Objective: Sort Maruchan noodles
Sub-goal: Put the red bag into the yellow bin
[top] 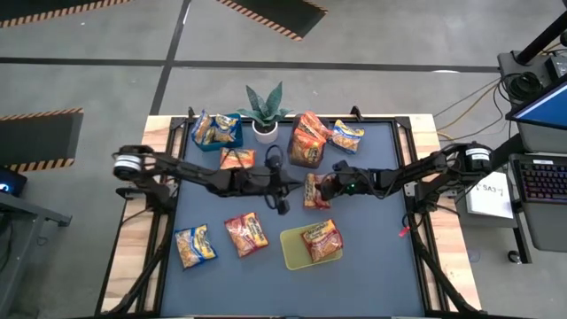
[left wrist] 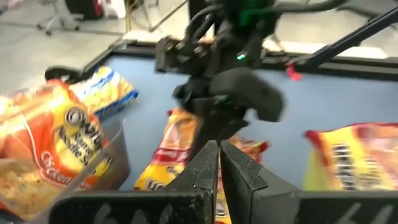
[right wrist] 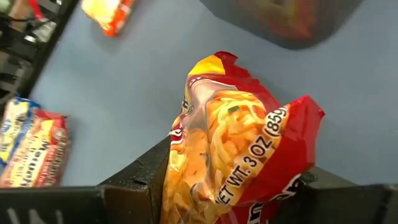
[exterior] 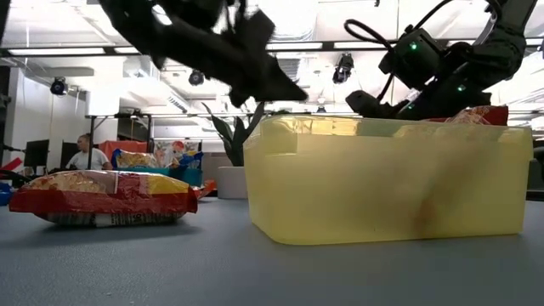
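Blue-grey tabletop [top: 372,266] on a wooden frame, concrete floor all round. Nearest, at 6 o'clock: yellow-green bin [top: 297,251] with one red packet [top: 322,241] inside; to its 9 o'clock, a second red packet [top: 245,235] and a yellow packet [top: 194,245] flat on the surface. At centre: right end effector [top: 324,190] closing on a red Maruchan packet [right wrist: 239,149], fingers still partly open around its sides, packet still on the surface. Just at its 9 o'clock: left end effector [top: 282,200], fingers closed together and empty. Beyond, at 11 o'clock: orange packet [top: 237,159] lying loose, then a blue bin [top: 217,142] with yellow-and-blue packets. At 12 o'clock: potted plant [top: 265,111] at the far edge. At 1 o'clock: dark clear bin [top: 301,159] heaped with orange packets, one more yellow packet [top: 347,136] beside it. Farther off, in the low view: a seated person [exterior: 85,151] in the room behind.
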You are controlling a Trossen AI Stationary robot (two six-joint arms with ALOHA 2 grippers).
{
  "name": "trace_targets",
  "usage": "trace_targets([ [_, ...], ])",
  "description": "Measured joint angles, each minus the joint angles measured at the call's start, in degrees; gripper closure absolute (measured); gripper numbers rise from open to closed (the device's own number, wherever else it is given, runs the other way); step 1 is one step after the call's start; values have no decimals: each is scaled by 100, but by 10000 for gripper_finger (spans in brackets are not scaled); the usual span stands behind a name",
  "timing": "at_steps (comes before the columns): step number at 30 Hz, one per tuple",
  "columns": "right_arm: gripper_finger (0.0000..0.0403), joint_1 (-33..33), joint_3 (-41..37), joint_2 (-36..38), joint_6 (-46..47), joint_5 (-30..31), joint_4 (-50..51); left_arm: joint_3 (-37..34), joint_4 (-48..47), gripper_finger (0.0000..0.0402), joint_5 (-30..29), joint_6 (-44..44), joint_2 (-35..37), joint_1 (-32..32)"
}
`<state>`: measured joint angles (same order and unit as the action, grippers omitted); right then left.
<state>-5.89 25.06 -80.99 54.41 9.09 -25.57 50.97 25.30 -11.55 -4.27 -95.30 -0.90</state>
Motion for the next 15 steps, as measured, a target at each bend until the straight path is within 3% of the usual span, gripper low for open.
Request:
trace_targets([
  [15, 249, 0, -1, 4, -265, -1, -559, -930, -4, 401, -6, 231, 1892, -842],
])
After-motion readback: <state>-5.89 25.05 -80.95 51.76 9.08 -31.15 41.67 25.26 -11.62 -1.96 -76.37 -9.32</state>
